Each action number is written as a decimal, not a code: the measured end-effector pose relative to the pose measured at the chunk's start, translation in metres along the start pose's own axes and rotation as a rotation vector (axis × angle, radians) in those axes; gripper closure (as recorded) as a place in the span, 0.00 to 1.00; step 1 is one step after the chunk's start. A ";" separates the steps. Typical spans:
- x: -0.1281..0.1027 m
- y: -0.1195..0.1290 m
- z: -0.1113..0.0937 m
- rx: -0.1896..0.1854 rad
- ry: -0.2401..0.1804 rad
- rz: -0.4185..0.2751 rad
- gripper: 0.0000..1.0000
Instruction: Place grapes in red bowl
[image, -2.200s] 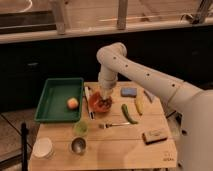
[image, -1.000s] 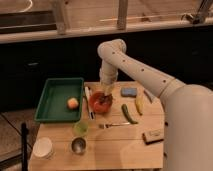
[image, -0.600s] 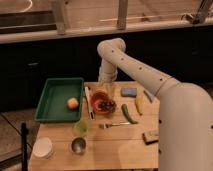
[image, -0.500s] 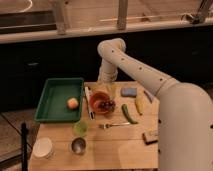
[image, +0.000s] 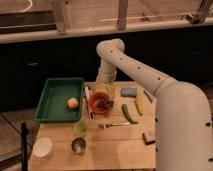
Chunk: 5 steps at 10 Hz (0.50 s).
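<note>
The red bowl (image: 100, 104) sits on the wooden table, just right of the green tray. The grapes (image: 105, 104) lie inside it as a dark cluster. My gripper (image: 102, 90) hangs well above the bowl's far rim, at the end of the white arm that reaches down from the upper middle. It is apart from the grapes and nothing shows in it.
A green tray (image: 54, 101) holds a yellow-orange apple (image: 73, 103). A green cup (image: 81, 128), a metal cup (image: 78, 145) and a white bowl (image: 43, 147) stand at the front left. A blue sponge (image: 128, 92), banana (image: 139, 103), green vegetable (image: 129, 114) and fork (image: 111, 125) lie to the right.
My gripper was high over the red bowl and has moved a little, at about the same height. The grapes now lie in the bowl in plain view.
</note>
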<state>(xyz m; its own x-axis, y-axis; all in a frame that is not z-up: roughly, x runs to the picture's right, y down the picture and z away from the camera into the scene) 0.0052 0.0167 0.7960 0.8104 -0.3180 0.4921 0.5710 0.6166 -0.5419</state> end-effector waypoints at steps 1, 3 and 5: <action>-0.001 0.000 0.000 0.003 0.002 -0.004 0.20; -0.003 -0.002 -0.001 0.006 0.006 -0.010 0.20; -0.003 -0.002 -0.001 0.007 0.006 -0.010 0.20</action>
<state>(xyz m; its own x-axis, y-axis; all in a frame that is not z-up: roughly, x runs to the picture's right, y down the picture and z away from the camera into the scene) 0.0022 0.0160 0.7951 0.8052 -0.3288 0.4935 0.5786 0.6180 -0.5323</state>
